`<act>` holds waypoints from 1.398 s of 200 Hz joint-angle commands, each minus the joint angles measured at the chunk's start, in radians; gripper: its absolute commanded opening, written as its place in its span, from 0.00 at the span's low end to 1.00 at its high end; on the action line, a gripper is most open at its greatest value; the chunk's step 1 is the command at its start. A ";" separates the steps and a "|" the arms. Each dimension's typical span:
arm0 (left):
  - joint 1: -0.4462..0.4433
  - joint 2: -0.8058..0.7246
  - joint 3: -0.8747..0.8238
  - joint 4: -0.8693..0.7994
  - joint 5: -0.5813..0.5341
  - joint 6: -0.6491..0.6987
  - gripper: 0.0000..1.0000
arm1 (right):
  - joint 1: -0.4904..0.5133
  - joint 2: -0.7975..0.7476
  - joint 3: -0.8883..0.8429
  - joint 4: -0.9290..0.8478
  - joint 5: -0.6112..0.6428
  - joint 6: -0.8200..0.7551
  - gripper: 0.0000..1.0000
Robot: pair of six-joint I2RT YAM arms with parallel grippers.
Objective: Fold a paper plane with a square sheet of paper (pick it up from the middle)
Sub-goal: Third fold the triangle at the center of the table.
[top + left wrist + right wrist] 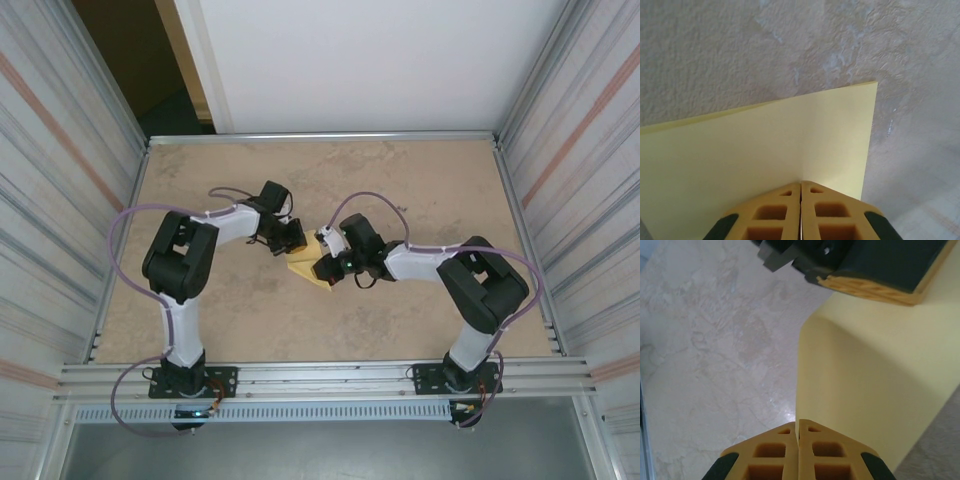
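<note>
The square sheet of paper point(303, 266) is plain yellow and lies on the middle of the table, with one side lifted. My left gripper point(296, 243) is shut and presses down on it. In the left wrist view the left gripper point(801, 184) presses on the sheet point(765, 145), and a faint crease runs up from the jaws. My right gripper point(323, 262) is shut on the lifted side. In the right wrist view the right gripper point(798, 422) clamps the paper's edge point(865, 385), with the left gripper's finger point(875, 287) at the top. No paper plane shape shows.
The beige mottled table point(420, 190) has a metal rail point(320, 376) along the near edge. Ribbed walls point(70, 200) stand close on both sides. Both arms reach inward, so their wrists crowd the centre.
</note>
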 commanded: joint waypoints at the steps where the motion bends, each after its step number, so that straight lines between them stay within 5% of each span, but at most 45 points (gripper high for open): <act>1: -0.007 0.037 0.019 -0.068 -0.011 0.049 0.08 | -0.013 0.028 0.037 -0.048 0.014 0.036 0.00; 279: -0.007 0.057 0.039 -0.063 0.037 0.086 0.04 | -0.031 0.158 0.133 -0.146 0.015 0.055 0.00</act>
